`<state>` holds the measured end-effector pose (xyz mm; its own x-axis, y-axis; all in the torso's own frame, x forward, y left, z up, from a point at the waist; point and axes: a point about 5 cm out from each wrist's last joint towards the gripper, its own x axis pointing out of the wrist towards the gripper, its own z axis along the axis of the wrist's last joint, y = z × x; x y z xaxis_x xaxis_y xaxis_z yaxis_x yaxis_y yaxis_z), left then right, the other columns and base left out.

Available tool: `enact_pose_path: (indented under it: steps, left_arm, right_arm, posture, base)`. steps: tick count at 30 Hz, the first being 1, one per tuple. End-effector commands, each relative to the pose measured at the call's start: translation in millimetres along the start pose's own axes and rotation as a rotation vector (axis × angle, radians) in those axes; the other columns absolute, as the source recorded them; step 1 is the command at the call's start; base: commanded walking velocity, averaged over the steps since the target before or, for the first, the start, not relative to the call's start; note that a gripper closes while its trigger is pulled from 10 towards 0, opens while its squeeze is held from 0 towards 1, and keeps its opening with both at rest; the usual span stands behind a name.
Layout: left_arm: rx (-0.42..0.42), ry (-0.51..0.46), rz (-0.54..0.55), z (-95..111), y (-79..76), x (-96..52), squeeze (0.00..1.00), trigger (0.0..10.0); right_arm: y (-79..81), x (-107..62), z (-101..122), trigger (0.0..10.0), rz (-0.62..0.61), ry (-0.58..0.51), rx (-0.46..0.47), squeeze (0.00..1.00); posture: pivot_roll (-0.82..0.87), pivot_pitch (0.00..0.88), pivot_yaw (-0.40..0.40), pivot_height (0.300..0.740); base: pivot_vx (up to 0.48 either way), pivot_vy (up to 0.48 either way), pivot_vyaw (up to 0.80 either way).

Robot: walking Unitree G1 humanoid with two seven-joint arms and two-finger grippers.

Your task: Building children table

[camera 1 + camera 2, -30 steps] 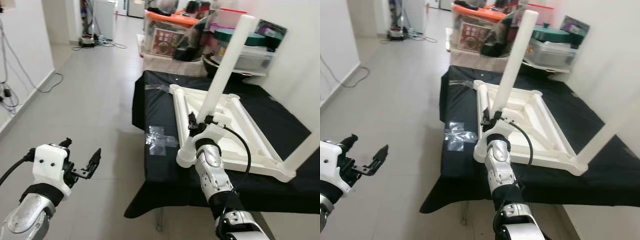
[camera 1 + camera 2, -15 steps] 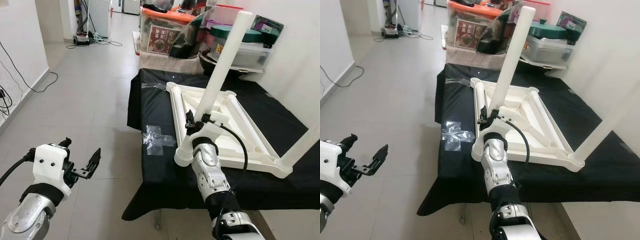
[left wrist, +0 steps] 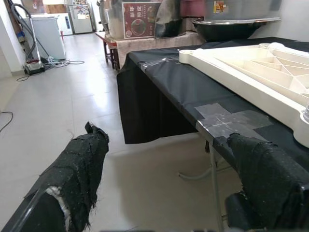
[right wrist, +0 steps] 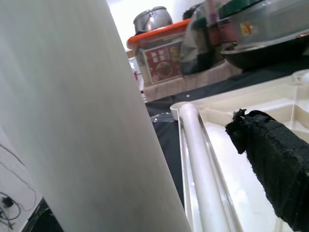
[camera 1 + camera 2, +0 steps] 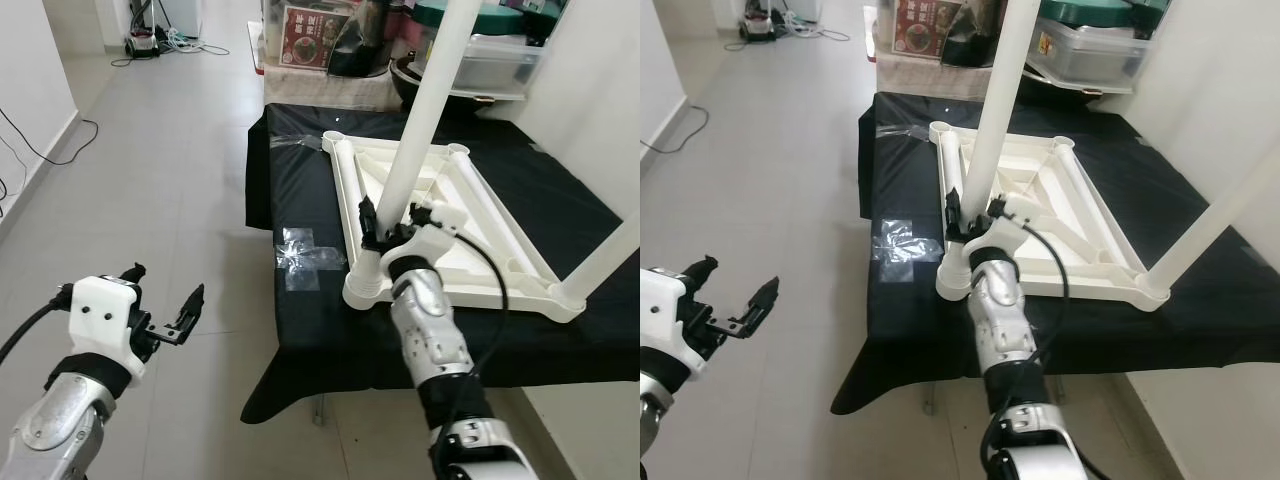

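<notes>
Clearly the white tabletop [image 5: 455, 225] lies upside down on the black-draped bench [image 5: 300, 200] so its corner sockets face up for the legs. The right gripper [image 5: 385, 222] has its black fingers open around the lower end of a white leg [image 5: 425, 110], the leg upright and slightly tilted just above the near-left corner socket [image 5: 360, 290], presumably to line it up before pressing it home. A second leg [image 5: 605, 255] already stands in the near-right corner. The left gripper [image 5: 165, 305] hovers over the floor to the left of the bench, jaws wide apart and empty, out of the way. Compared with a second ago, the whole scene has slid up in view, so the head has dipped forward; the right gripper has opened and the left arm looks unchanged.
</notes>
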<state>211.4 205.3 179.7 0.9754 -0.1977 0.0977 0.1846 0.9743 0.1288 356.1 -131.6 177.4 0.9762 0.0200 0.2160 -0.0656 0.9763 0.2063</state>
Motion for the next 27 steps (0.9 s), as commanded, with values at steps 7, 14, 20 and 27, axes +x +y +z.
enact_pose_path:
  steps: [7, 14, 20, 27]
  left_arm:
    - [-0.001, 0.002, -0.030, -3, -3.1, 1.8, 0.00, 10.0]
    - [0.001, 0.002, -0.040, -3, -3.9, 3.6, 0.00, 10.0]
    - [0.002, 0.002, -0.049, -3, -4.9, 4.4, 0.00, 10.0]
    - [0.004, 0.002, -0.058, -4, -6.0, 4.5, 0.00, 10.0]
  right_arm:
    - [-5.0, 10.1, 25, 10.0, 0.243, 0.052, -0.063, 0.84]
    - [-17.7, 20.5, 34, 10.0, 0.293, 0.088, -0.094, 0.00]
    - [-25.0, 32.8, 46, 10.0, 0.372, 0.140, -0.051, 0.00]
    - [-26.7, 28.2, 52, 10.0, 0.682, 0.199, -0.011, 0.00]
  posture:
    - [0.14, 0.000, -0.119, 0.740]
    - [0.13, 0.000, -0.115, 0.740]
    - [0.13, 0.000, -0.115, 0.740]
    - [0.13, 0.000, -0.120, 0.740]
  base:
    - [0.000, 0.000, 0.00]
    - [0.000, 0.000, 0.00]
    - [0.000, 0.000, 0.00]
    - [0.000, 0.000, 0.00]
